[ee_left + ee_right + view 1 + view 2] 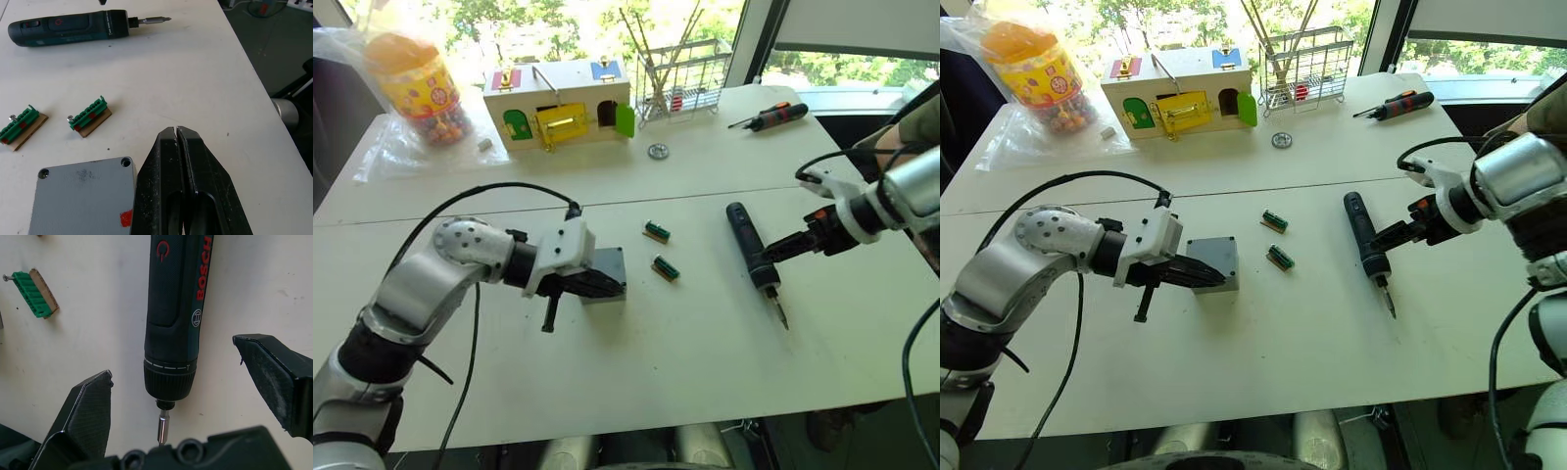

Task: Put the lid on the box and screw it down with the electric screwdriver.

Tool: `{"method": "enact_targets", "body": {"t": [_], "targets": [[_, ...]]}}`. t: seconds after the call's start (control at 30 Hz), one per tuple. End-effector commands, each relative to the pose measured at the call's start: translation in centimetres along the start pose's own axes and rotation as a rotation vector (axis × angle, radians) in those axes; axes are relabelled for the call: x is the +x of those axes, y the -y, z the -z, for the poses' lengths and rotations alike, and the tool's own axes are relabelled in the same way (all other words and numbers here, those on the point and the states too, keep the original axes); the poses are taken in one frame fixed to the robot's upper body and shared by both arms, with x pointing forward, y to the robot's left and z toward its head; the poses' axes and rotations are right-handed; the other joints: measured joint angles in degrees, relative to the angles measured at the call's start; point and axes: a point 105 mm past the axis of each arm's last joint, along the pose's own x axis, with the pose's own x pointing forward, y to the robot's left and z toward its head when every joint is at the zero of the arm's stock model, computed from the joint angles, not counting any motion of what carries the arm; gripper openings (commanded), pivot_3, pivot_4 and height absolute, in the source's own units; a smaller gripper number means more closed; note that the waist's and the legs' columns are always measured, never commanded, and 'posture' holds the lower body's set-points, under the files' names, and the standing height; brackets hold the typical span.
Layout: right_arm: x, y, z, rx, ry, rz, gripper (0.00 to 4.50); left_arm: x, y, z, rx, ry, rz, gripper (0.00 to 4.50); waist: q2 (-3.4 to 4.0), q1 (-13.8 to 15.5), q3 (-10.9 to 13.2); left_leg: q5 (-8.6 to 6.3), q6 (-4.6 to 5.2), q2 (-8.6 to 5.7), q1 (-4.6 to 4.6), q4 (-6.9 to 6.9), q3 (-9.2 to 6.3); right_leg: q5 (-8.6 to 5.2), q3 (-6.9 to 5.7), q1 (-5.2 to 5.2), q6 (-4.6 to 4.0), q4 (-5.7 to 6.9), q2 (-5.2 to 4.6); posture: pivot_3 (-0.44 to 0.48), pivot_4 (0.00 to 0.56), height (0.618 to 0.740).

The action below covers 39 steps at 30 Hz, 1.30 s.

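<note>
Hovering above the lid's edge, the left gripper [176,134] has jaws pressed together; the right gripper [188,396] spreads its jaws around the electric screwdriver [177,308]

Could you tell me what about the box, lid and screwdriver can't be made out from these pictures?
- Box: head views, the left gripper covers its near side; whether screws sit in the lid is too small to tell.
- Box interior: hidden by the lid.
- Electric screwdriver: right wrist view, rear cut off by the top edge.

Grey lid [83,196] (red-orange mark), dark screwdriver [177,308] with red lettering, green terminal blocks [89,116]
</note>
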Motion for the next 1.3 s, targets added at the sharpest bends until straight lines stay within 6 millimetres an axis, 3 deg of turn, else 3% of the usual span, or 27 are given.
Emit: {"method": "enact_targets", "body": {"t": [0.03,0.27,0.43,0.53,0.73,0.83,0.93,1.03,1.13,1.2,1.3], "targets": [[0.5,0.1,-0.6,0.002,-0.038,0.006,4.47,-0.1,0.3,-0.3,0.023,0.003,-0.034,0.00,0.00,-0.07,0.00,0.00,0.00,0.01,0.00,-0.01,-0.01,0.00,0.00,-0.01,0.00,0.01,0.00,0.000,0.150,0.740],[4.2,-0.3,0.0,-0.075,-0.207,0.049,4.47,0.8,0.3,0.4,-0.008,0.017,-0.085,0.00,0.01,-0.03,0.00,0.05,-0.09,0.01,-0.06,-0.04,-0.01,0.00,0.05,-0.20,0.00,0.14,0.02,0.000,0.150,0.740],[6.5,0.2,0.3,-0.123,-0.279,0.119,4.47,1.6,0.1,0.7,-0.021,0.034,-0.122,0.00,-0.64,-0.31,-0.38,0.05,-0.10,0.05,0.06,0.04,-0.05,0.02,0.05,-0.02,-0.03,0.14,0.10,0.000,0.150,0.740],[7.0,0.9,0.6,-0.148,-0.306,0.156,3.74,1.9,0.1,0.8,-0.026,0.036,-0.137,0.00,-1.10,-0.23,-0.66,0.04,-0.11,0.05,0.36,0.04,-0.08,0.03,0.05,0.32,-0.04,0.07,0.13,0.000,0.150,0.740],[7.4,1.5,3.4,-0.194,-0.412,0.151,1.72,2.0,0.0,1.3,-0.041,0.039,-0.181,0.00,-1.21,0.40,-0.74,-0.12,0.12,0.01,0.74,-0.04,-0.17,0.03,0.04,0.52,-0.04,-0.11,0.14,0.000,0.150,0.740],[7.2,1.6,4.7,-0.185,-0.430,0.139,1.72,1.9,-0.3,1.7,-0.047,0.032,-0.195,0.00,-1.22,1.19,-0.75,-0.10,0.07,0.01,0.73,-0.05,-0.22,0.03,0.04,0.55,-0.04,-0.13,0.14,0.000,0.150,0.740],[6.9,1.7,4.2,-0.186,-0.387,0.151,1.72,1.6,-0.8,2.2,-0.053,0.018,-0.210,0.00,-1.22,1.85,-0.75,-0.09,0.05,0.00,0.73,-0.06,-0.29,0.02,0.02,0.59,-0.04,-0.17,0.14,0.000,0.150,0.740],[5.0,1.7,-0.4,-0.086,-0.149,0.177,1.72,0.6,-1.7,2.5,-0.083,0.027,-0.243,0.00,-1.24,1.46,-0.76,-0.11,0.09,-0.02,0.74,-0.05,-0.31,0.03,0.03,0.65,-0.05,-0.20,0.15,0.000,0.150,0.740],[1.7,0.9,-5.6,-0.122,0.124,0.190,1.72,-0.5,-2.2,2.5,-0.120,0.052,-0.259,0.00,-0.94,0.36,-0.57,-0.09,0.08,-0.01,0.63,-0.07,-0.22,0.11,0.18,0.66,-0.16,-0.12,0.19,0.000,0.150,0.740],[-1.2,-0.9,-8.4,-0.134,0.313,0.145,1.72,-1.5,-2.5,2.6,-0.154,0.070,-0.272,0.00,-0.43,-0.10,-0.27,0.07,-0.17,-0.03,0.12,-0.03,-0.16,0.11,0.23,0.05,-0.15,0.05,0.15,0.000,0.150,0.740],[-5.0,-3.5,-11.2,-0.274,0.644,0.133,1.72,-2.9,-3.0,2.9,-0.204,0.081,-0.300,0.00,-0.33,-0.40,-0.21,0.22,-0.40,0.10,-0.61,-0.03,-0.14,0.11,0.20,-1.02,-0.14,0.31,0.19,0.000,0.150,0.740]]}}
